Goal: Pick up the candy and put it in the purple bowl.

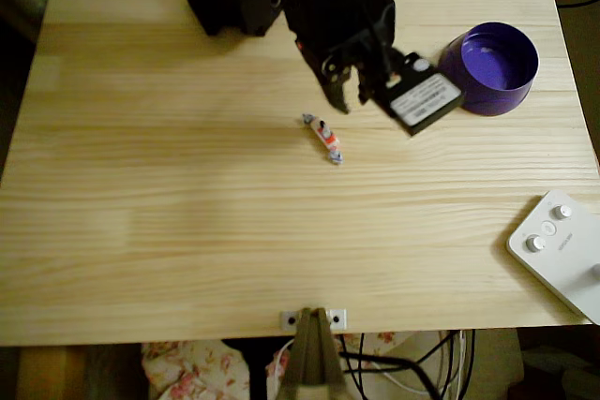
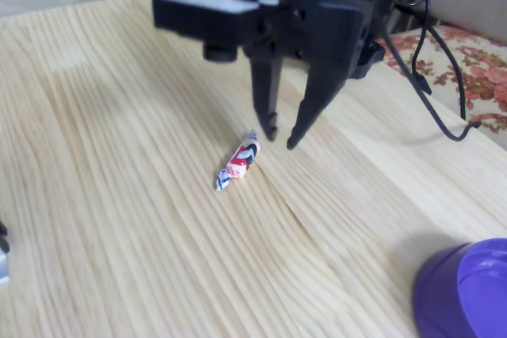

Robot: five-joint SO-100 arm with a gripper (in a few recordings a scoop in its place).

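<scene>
Purple bowl (image 2: 467, 290), candy (image 2: 238, 161), tool (image 2: 281, 135) open above

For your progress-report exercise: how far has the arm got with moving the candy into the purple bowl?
Done: nothing yet; the candy lies on the table and the purple bowl holds nothing. In hand: the claw hangs open just beside the candy's far end, holding nothing. Left: closing on the candy, lifting it, carrying it over and dropping it in the bowl.
</scene>
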